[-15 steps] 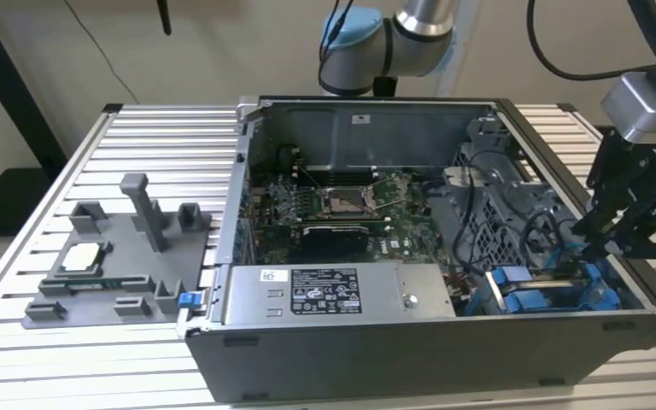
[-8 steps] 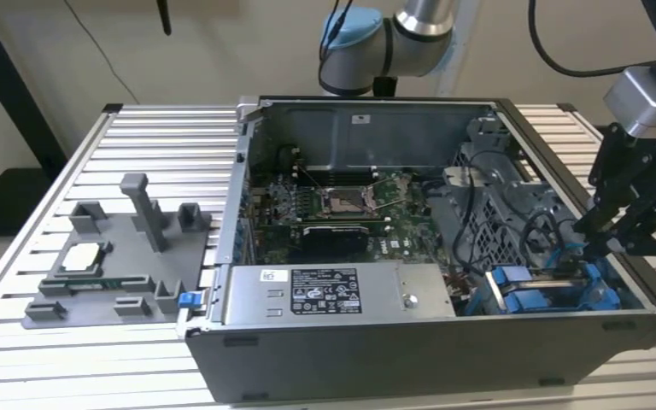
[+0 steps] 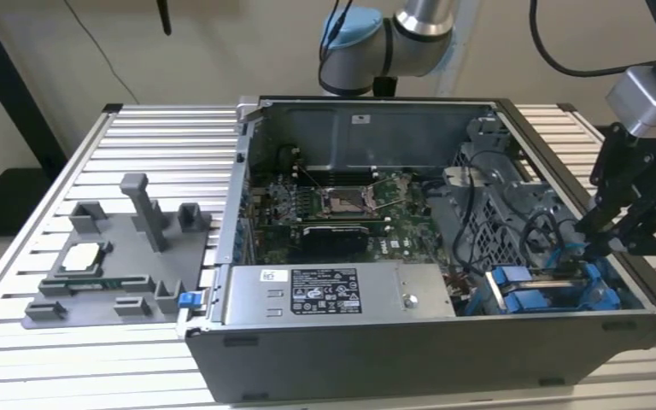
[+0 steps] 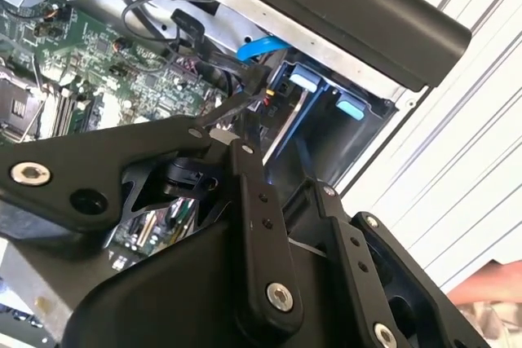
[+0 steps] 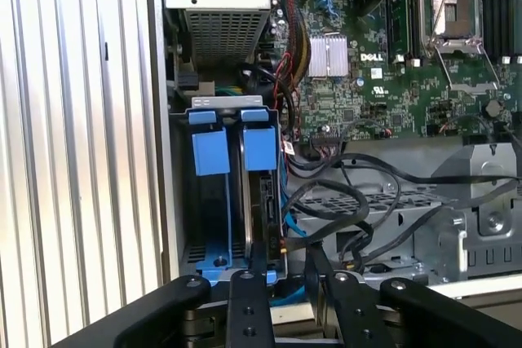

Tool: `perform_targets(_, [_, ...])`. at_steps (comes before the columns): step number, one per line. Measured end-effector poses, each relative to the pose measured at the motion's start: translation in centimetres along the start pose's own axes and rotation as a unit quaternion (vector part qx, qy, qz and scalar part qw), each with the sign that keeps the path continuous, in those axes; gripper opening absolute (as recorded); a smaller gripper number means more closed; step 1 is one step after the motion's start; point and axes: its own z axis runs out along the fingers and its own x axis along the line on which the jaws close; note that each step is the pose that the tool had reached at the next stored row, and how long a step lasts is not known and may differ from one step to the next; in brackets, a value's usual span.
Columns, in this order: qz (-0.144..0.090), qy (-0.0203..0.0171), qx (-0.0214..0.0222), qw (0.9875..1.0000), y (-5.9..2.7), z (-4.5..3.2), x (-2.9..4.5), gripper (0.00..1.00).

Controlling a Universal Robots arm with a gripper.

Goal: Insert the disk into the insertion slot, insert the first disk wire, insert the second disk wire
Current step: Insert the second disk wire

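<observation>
The case (image 3: 419, 359) sits open on the counter (image 3: 157, 145). The slot (image 3: 545, 295) is in the case's near corner and the disk (image 5: 248, 201) stands edge-on inside it. The gripper (image 5: 284, 265) hovers just above; it is open and empty. Loose wires (image 5: 342, 201) beside it could snag it.

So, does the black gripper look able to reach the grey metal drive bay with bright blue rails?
Probably yes: the gripper hangs at the open end of the bay, and the black cables lie beside it, not across.
</observation>
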Motion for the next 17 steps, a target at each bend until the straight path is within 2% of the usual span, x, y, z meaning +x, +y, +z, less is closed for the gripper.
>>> perform_targets(12, [0.000, -0.0001, 0.0000, 1.0000, -0.60, -0.01, -0.07, 1.00])
perform_targets(17, [0.000, 0.0000, 0.0000, 1.0000, -0.70, 0.07, -0.65, 1.00])
